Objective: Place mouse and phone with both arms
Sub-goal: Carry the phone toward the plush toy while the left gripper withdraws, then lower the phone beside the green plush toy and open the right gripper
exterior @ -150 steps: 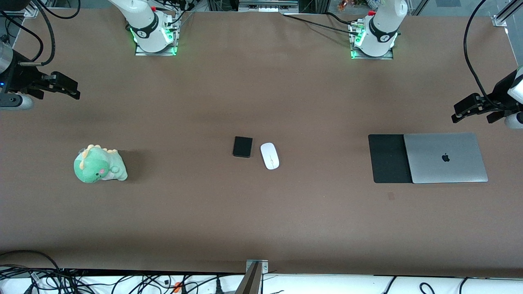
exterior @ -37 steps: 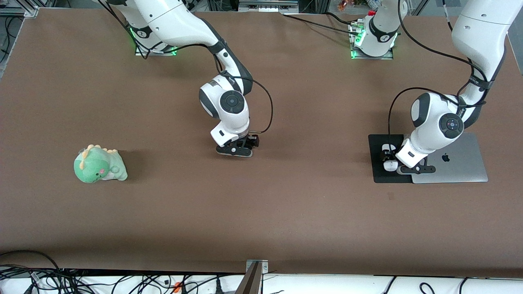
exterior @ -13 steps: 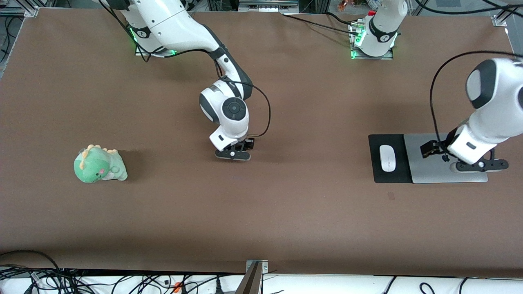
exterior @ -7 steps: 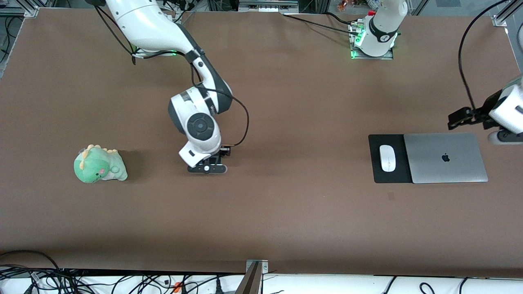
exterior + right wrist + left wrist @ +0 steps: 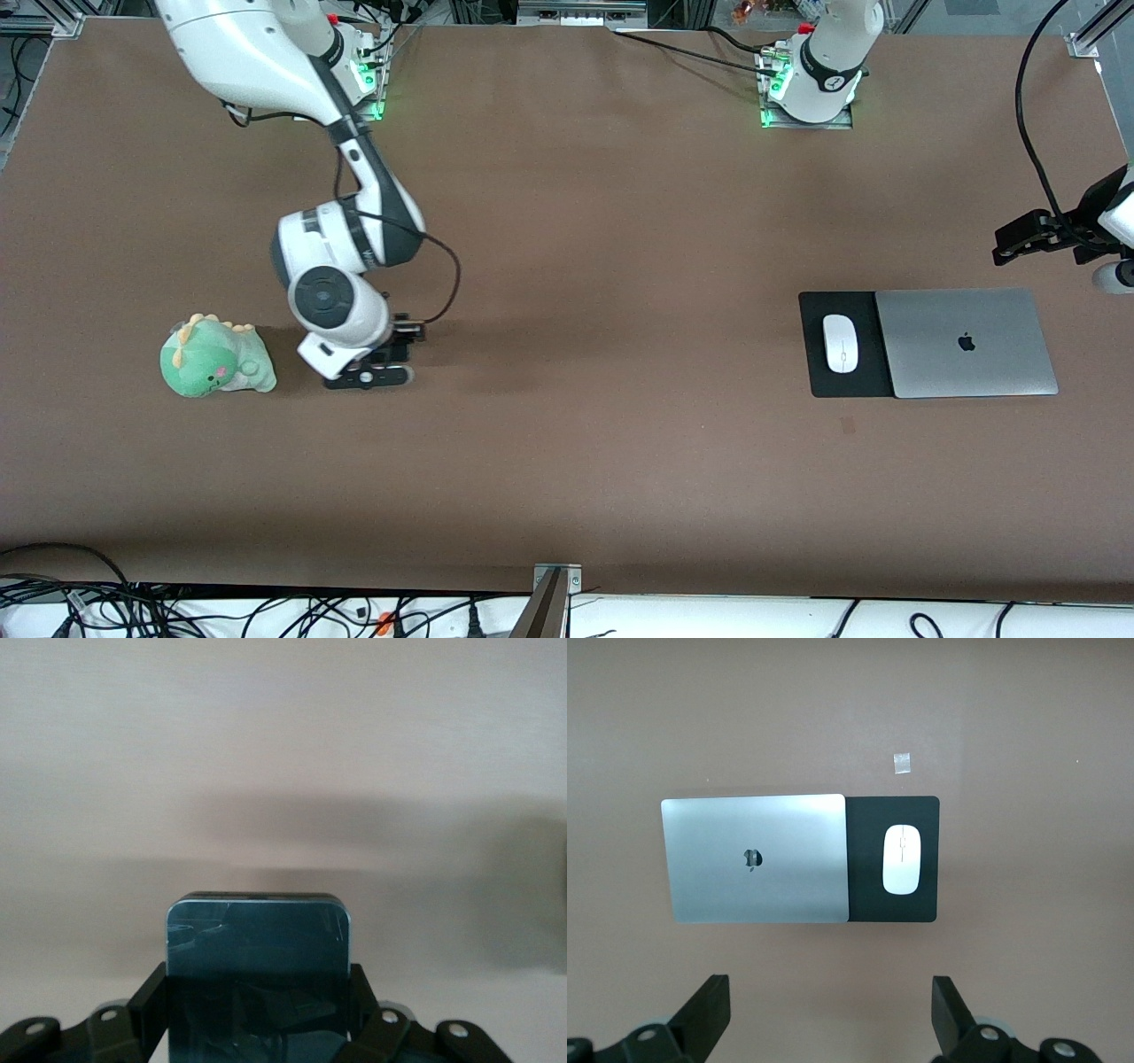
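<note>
Brown table [image 5: 567, 461]: a green plush [image 5: 215, 356] sits at the right arm's end. Just beside it, the right gripper [image 5: 376, 365] clamps the phone [image 5: 257, 970]. Mouse [image 5: 840, 343] rests on a black pad [image 5: 828, 372] touching a laptop [image 5: 966, 342]. Left gripper [image 5: 1032, 241] hangs open near the table's edge.

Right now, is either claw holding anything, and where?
The right claw grips the phone by its two long side edges; the left claw is empty.

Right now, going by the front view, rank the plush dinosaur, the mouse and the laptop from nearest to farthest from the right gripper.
From the right gripper, shut on the phone:
1. Plush dinosaur, just beside it at the right arm's end.
2. Mouse, on the black pad toward the left arm's end.
3. Laptop, farther along toward that end.
</note>
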Controlling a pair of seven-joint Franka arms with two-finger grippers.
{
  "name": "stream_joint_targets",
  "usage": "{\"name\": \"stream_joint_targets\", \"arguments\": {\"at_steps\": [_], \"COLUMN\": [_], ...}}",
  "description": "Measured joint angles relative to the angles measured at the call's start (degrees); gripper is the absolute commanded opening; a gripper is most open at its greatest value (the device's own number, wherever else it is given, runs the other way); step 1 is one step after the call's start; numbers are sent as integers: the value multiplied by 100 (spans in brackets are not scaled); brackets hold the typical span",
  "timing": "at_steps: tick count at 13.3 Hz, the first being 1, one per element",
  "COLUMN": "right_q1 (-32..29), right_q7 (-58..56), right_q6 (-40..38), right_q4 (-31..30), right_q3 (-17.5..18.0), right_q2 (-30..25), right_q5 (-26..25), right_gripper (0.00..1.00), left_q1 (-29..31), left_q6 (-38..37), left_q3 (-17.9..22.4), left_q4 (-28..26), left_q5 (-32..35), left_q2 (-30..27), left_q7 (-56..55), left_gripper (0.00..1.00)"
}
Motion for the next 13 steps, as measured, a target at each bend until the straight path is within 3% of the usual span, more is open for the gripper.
{"name": "stream_joint_targets", "arguments": {"at_steps": [4, 6, 10, 11, 12, 13], "right_q1": [-690, -972, -1173, -1172, -1172, -1172], "right_q7": [-469, -690, -812, -812, -812, -812], "right_q6": [1259, 2107, 3259, 3364, 3403, 3410], "right_q4": [-1180, -1737, -2438, -2506, -2541, -2546], "right_q3": [-16, -17, -12, 0, 11, 23], "right_q2": [-453, -488, -487, -485, -482, -472], "right_q5": [2, 3, 32, 81, 138, 179], "right_gripper": [0, 0, 0, 15, 87, 100], "left_q1": [-1, -166, -1638, -1750, -1771, -1771], "left_q6": [-97, -113, -144, -146, -148, -148], "left_q3": [15, 216, 1764, 1877, 1901, 1912], "left_q4": [10, 10, -39, -59, -69, -71], "left_q5": [-201, -234, -450, -454, -455, -456], "left_q2": [-23, -24, -104, -141, -172, -190], "left_q7": [-1, -1, -1, -1, -1, -1], "left_gripper": [100, 100, 100, 100, 100, 100]}}
